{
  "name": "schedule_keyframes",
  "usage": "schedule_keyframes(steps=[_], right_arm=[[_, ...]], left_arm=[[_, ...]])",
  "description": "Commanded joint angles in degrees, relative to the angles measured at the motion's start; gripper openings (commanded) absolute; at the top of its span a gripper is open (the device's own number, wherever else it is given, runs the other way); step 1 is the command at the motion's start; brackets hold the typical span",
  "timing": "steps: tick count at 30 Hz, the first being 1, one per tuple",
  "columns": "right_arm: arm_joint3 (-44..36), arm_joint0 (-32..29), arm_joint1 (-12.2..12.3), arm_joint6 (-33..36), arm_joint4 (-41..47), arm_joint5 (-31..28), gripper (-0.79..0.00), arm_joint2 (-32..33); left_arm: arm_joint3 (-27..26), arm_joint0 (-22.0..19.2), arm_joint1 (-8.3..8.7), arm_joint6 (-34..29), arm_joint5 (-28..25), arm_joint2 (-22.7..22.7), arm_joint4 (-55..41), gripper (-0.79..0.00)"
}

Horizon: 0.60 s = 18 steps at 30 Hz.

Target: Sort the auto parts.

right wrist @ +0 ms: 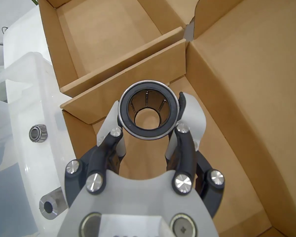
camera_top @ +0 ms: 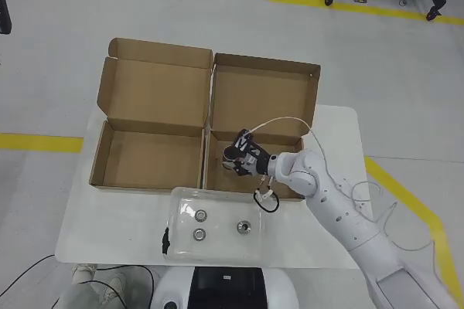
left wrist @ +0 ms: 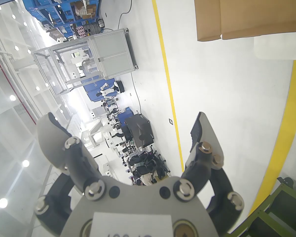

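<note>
Early in the sort, by the look of things: bare cardboard on the floors of the left box [camera_top: 143, 158] and the right box [camera_top: 216, 174]. Grasps a cylindrical bearing sleeve [right wrist: 125, 114] in the right pincer [right wrist: 149, 110], clenched on its sides, over the right box's floor near its left wall (probably the first part to go in, not yet let go). Leaves three small metal parts in the clear tray [camera_top: 220, 232] at the near edge of the tabletop [camera_top: 332, 139], among them a roller bearing [right wrist: 38, 133] and a drilled block [right wrist: 49, 204]. Holds the left pincer [left wrist: 124, 127] released, spread wide and empty, aimed out at the workshop floor. Between tray and boxes, low cardboard walls to clear, plus a black cable loop [camera_top: 264, 199] hanging from the right wrist at the tray's far rim.
</note>
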Motion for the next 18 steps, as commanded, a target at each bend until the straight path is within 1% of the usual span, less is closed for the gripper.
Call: schedule_keyframes(steps=[1, 10, 14, 15, 16, 17, 18], right_arm=[[1.2, 0.9, -0.4, 1.0, 0.8, 0.6, -0.785, -0.8], [6.1, 3.3, -1.9, 2.1, 1.6, 2.5, -0.785, -3.0], [8.9, 3.9, -2.4, -0.1, 2.4, 0.9, -0.785, -3.5], [9.4, 4.1, -2.5, -0.3, 2.5, 0.8, -0.723, -3.7], [9.8, 4.3, -2.7, -0.7, 2.8, 0.5, -0.619, -3.8], [10.3, 4.4, -2.8, -1.0, 2.9, 0.4, -0.483, -3.8], [10.6, 4.6, -2.9, -1.2, 2.9, 0.3, -0.179, -3.9]], left_arm=[[0.0, 0.0, 0.00, 0.0, 0.0, 0.0, 0.0, 0.000], [0.0, 0.0, 0.00, 0.0, 0.0, 0.0, 0.0, 0.000], [0.0, 0.0, 0.00, 0.0, 0.0, 0.0, 0.0, 0.000], [0.0, 0.0, 0.00, 0.0, 0.0, 0.0, 0.0, 0.000], [0.0, 0.0, 0.00, 0.0, 0.0, 0.0, 0.0, 0.000], [0.0, 0.0, 0.00, 0.0, 0.0, 0.0, 0.0, 0.000], [0.0, 0.0, 0.00, 0.0, 0.0, 0.0, 0.0, 0.000]])
